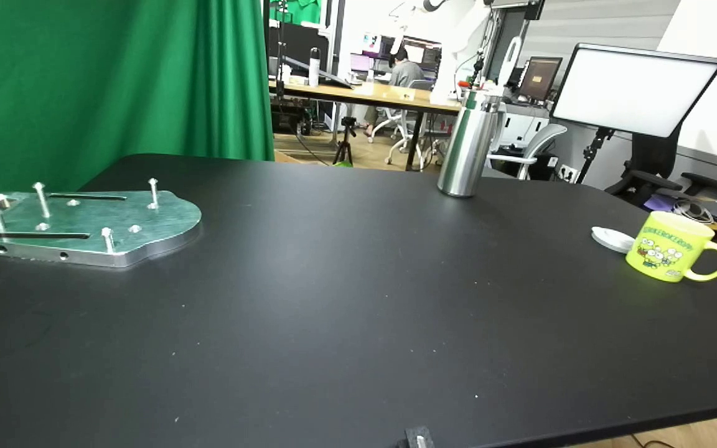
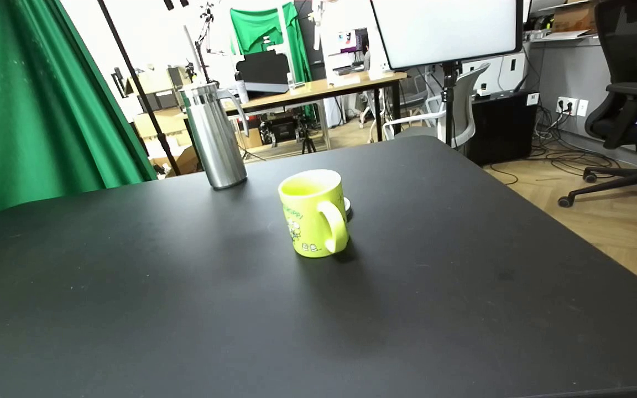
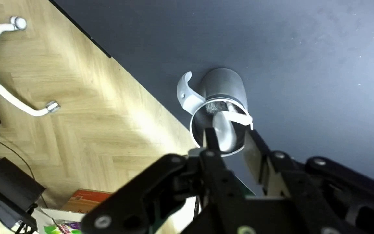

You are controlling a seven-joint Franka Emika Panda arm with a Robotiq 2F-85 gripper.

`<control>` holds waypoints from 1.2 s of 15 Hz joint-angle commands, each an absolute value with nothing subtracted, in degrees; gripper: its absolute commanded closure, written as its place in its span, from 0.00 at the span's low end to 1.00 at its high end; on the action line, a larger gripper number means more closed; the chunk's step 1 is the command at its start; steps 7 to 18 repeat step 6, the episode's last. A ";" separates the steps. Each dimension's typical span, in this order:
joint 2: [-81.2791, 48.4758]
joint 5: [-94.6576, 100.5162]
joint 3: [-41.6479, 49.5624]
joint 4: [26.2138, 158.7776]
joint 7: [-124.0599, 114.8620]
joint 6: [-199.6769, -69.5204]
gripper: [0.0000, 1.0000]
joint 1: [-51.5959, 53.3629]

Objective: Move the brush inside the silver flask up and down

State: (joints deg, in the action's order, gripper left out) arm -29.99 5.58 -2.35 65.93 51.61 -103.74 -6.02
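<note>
The silver flask (image 1: 467, 149) (image 2: 216, 138) stands upright on the black table, its mouth uncovered. It also shows in the wrist view (image 3: 226, 83). The brush (image 2: 191, 47) stands in the flask, its slim white handle sticking up out of the mouth; the handle also shows in an exterior view (image 1: 510, 61) and, seen end-on and blurred, in the wrist view (image 3: 225, 133). Bristles show faintly inside the flask. My gripper (image 3: 230, 131) is open and empty. Its fingertips (image 2: 177, 3) are just above the handle's top, apart from it; the rest is out of the exterior views.
A yellow-green mug (image 1: 670, 247) (image 2: 316, 215) stands on the table (image 1: 333, 311) with a white disc (image 1: 612, 239) beside it. A metal plate with upright bolts (image 1: 84, 224) lies at the left side. The flask is near the table's edge; its own handle (image 3: 188, 94) sticks out sideways.
</note>
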 commanded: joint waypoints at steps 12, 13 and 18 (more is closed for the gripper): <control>-27.47 6.63 -1.86 68.48 51.59 -103.20 0.39 -6.01; -27.47 6.63 -1.86 68.48 51.59 -103.20 0.39 -6.01; -27.47 6.63 -1.86 68.48 51.59 -103.20 0.39 -6.01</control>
